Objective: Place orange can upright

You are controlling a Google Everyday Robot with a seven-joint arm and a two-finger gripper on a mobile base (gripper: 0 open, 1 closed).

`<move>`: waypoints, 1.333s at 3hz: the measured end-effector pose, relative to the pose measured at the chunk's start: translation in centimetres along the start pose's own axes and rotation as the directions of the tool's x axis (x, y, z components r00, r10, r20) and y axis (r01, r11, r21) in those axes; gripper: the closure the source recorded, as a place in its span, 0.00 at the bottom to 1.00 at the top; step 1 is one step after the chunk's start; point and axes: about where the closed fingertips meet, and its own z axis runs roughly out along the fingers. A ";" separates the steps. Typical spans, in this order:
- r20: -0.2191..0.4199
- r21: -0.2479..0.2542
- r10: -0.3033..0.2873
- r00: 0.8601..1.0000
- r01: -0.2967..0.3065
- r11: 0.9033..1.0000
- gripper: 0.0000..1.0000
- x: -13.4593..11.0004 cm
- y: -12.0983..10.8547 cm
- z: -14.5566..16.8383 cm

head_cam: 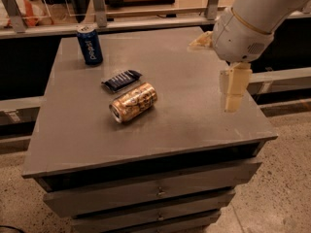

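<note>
The orange can (133, 102) lies on its side just beside the snack wrapper (121, 80), and your gripper (234, 89), far right of that wrapper, wide open, may set the can rolling with one touch.

The arm (262, 13) runs out of view at the top and right edges and covers the counter's (160, 140) back right corner. The gripper (233, 89) hangs over the counter just inside its right edge, its upper part tucked behind the arm. The orange can (133, 102), lying near the middle, hides its far end, and its lettering cannot be read. The wrapper's (121, 80) print is likewise illegible. The lowest drawer (146, 220) is cut by the bottom edge.
</note>
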 end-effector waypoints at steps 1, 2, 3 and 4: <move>0.057 -0.021 -0.120 0.991 0.121 0.992 0.00 -2.7 -1.5 1.9; 0.091 -0.042 -0.197 0.976 0.202 0.979 0.00 -5.0 -2.0 3.6; 0.110 -0.059 -0.269 0.957 0.277 0.959 0.00 -7.5 -1.9 5.0; 0.107 -0.065 -0.316 0.943 0.323 0.944 0.00 -9.3 -1.7 6.4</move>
